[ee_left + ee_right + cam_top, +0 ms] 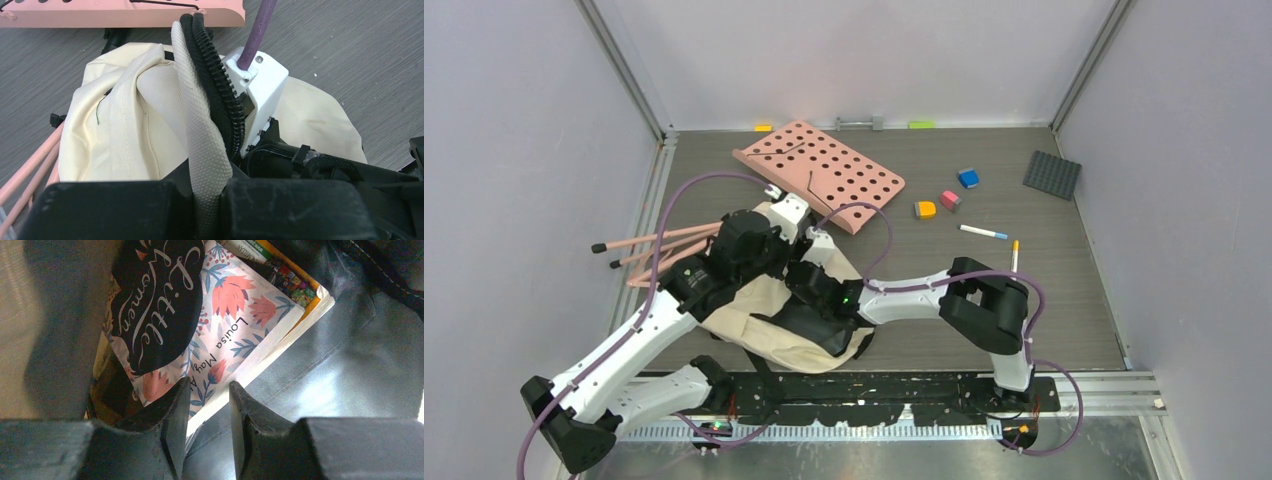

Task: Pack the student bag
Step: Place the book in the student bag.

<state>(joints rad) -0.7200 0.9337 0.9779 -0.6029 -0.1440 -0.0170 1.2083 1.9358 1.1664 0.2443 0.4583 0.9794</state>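
The cream student bag (774, 335) lies between the arm bases, its mouth held up. In the left wrist view my left gripper (210, 192) is shut on the bag's cream webbing rim (197, 125), beside the black zipper (220, 85). My right gripper (209, 390) is inside the bag, against the grey lining (345, 355). It stands open, with a narrow gap. A floral book titled "Little Women" (200, 305) lies in the bag just past the fingertips, its lower corner by the left finger. From above, the right fingers are hidden in the bag.
A pink perforated board (824, 170) lies behind the bag, and pink rods (654, 245) lie to its left. Orange (925, 209), pink (950, 199) and blue (968, 178) blocks, a marker (984, 232), a pen (1014, 252) and a dark studded plate (1052, 174) sit at the right.
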